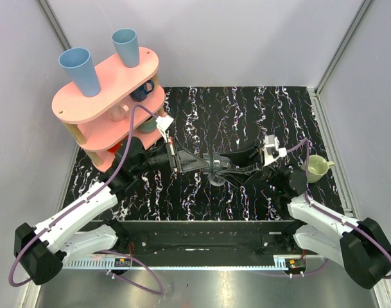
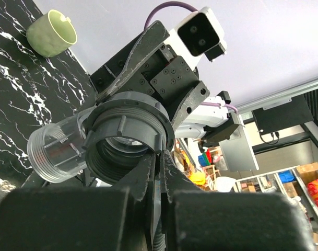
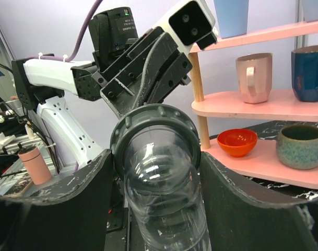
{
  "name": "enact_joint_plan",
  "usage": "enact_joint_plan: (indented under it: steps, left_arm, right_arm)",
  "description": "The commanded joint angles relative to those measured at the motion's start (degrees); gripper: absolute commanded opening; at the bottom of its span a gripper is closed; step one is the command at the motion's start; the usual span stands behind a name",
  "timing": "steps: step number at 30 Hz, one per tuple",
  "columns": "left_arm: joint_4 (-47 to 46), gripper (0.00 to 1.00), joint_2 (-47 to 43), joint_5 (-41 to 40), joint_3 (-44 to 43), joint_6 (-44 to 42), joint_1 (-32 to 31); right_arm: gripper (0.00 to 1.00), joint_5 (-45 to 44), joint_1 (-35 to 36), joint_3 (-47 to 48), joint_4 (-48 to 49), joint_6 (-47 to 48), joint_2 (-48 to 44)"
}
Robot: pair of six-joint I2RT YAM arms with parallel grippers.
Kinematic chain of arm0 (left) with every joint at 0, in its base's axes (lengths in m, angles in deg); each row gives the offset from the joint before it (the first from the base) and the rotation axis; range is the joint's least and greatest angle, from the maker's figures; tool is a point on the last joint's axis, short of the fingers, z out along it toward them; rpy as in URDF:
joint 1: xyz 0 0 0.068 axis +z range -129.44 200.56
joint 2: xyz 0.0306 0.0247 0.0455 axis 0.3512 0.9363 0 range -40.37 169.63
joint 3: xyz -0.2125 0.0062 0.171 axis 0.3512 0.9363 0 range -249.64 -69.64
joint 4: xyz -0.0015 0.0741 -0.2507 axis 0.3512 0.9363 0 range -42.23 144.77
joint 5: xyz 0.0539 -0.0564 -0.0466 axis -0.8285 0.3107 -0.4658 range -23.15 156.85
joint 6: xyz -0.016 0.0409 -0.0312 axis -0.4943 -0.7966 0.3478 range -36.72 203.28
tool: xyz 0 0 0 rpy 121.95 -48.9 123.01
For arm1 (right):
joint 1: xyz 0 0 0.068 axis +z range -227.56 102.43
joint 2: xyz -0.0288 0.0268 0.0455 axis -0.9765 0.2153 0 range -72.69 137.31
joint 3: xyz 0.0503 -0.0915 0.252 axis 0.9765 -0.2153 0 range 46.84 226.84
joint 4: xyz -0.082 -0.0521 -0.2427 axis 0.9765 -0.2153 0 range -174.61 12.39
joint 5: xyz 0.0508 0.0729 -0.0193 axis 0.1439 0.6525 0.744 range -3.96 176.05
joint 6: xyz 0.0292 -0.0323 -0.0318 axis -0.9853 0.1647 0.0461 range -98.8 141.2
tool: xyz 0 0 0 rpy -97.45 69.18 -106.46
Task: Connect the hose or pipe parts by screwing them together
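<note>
My left end effector [image 2: 160, 172] is shut on the grey nut [image 2: 130, 104] by its thin rim, above the worktop [image 1: 246, 115] middle. My right end effector [image 3: 159, 178], half open, grips the clear tube [image 3: 164, 219]. This narrow pinch could slip or tilt the nut, and I judge that would cross the threads.

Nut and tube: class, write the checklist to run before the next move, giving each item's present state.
1. Left gripper shut on nut: ok.
2. Right gripper holding clear tube: ok.
3. Nut sits around the tube's end: ok.
4. Threads engaged, and how far: cannot tell.
5. Green cup apart from the joined parts: ok.
</note>
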Motion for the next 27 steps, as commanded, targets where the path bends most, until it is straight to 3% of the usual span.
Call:
enact_joint_plan:
  steps: [1, 11, 20, 21, 27]
  left_arm:
    - [-1.63, 0.00, 0.06, 2.42, -0.97, -7.36, -0.95]
    - [7.67, 0.00, -1.08, 2.17, 0.96, -34.07, -1.22]
    - [15.59, 0.00, -3.80, -3.72, 2.54, -67.63, -3.05]
    - [16.22, 0.00, -3.98, -4.42, 2.71, -74.46, -3.85]
    - [25.09, 0.00, -2.05, -15.66, -0.27, -94.02, -9.30]
  right_arm:
    - [0.00, -4.19, -0.06, 1.54, 10.10, -3.98, 1.32]
    - [0.00, -4.11, -0.14, 5.41, 5.27, -21.80, 4.93]
    - [0.00, 0.19, -0.06, 8.13, -2.20, -35.52, 7.56]
    - [0.00, 0.63, -0.06, 8.31, -2.65, -36.41, 8.17]
    - [0.00, 2.48, -0.06, 8.31, 4.37, -46.77, 12.13]
